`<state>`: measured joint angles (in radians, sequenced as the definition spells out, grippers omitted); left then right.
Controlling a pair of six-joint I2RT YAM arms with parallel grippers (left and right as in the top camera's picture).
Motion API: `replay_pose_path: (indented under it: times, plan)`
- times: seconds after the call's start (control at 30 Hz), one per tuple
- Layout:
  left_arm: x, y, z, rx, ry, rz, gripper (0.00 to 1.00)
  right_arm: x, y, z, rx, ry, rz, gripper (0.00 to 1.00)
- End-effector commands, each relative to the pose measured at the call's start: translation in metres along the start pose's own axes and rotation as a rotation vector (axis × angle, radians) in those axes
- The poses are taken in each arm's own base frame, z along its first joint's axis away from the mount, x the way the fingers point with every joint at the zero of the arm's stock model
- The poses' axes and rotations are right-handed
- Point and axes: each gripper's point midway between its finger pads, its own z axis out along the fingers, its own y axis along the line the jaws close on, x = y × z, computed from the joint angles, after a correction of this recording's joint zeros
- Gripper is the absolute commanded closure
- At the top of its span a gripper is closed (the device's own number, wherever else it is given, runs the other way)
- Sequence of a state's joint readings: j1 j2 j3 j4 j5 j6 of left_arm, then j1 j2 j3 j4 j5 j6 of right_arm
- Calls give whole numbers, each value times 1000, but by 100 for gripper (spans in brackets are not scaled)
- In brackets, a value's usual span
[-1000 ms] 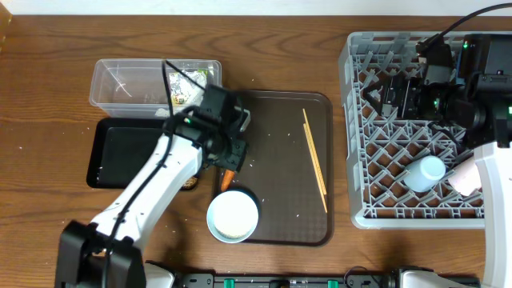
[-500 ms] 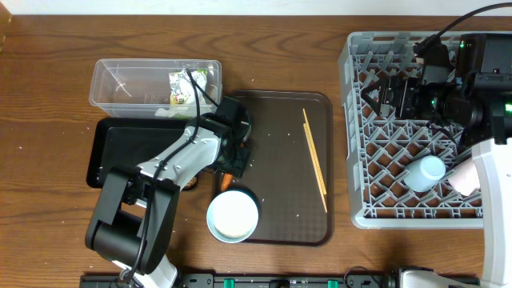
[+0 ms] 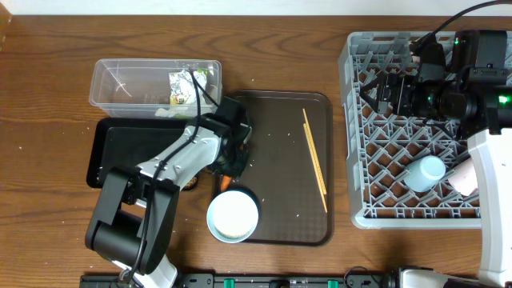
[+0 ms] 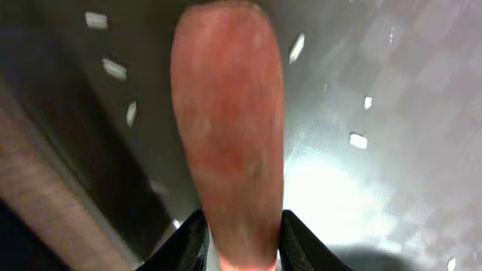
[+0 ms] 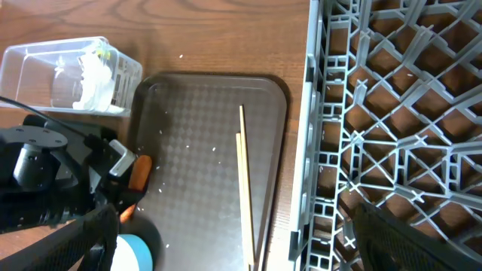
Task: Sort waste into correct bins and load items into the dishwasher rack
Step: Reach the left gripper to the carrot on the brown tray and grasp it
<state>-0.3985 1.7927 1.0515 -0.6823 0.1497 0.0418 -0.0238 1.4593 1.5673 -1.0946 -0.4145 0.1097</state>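
Orange carrot [image 4: 228, 135] blurred, lower end cut off inside the left claw [image 4: 242, 229]

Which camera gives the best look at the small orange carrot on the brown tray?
Left wrist: the carrot fills the frame, its near end between the jaws. Overhead shows only an orange sliver, mostly hidden under the left arm. Right wrist shows it small, partly covered by that arm.

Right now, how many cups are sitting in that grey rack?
2. A light blue cup sits near the dishwasher rack's lower right; a pink cup sits beside it, partly behind the right arm. Others may be hidden under that arm.
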Motion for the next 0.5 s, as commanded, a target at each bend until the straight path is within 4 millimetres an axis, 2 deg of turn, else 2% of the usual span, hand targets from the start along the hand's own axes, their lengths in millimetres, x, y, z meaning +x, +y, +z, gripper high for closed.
replay_pose_path:
  times: [0.0, 0.1, 0.17, 0.27, 0.3, 0.37, 0.43, 0.47]
  plan:
    - [-24, -2, -36, -8, -79, 15, 69, 2, 2, 2, -7, 6, -12, 8]
    - [-35, 0, -63, -28, -127, 20, 69, 2, 2, 2, -7, 7, -12, 8]
    - [-40, 9, -81, -80, -162, 16, 69, 2, 2, 2, -7, 7, -12, 9]
    - [-39, 20, -96, -128, -189, 30, 69, 2, 2, 2, -7, 7, -12, 8]
    - [-39, 21, -97, -126, -191, 28, 68, 2, 2, 2, -7, 8, -12, 8]
    - [-38, 10, -95, -60, -186, 34, 68, 2, 2, 2, -6, 7, -12, 8]
    - [-37, -3, -85, 2, -175, 48, 66, 2, 2, 2, -6, 6, -13, 8]
    - [-36, -5, -76, 5, -164, 55, 61, 2, 2, 2, -6, 6, -12, 8]
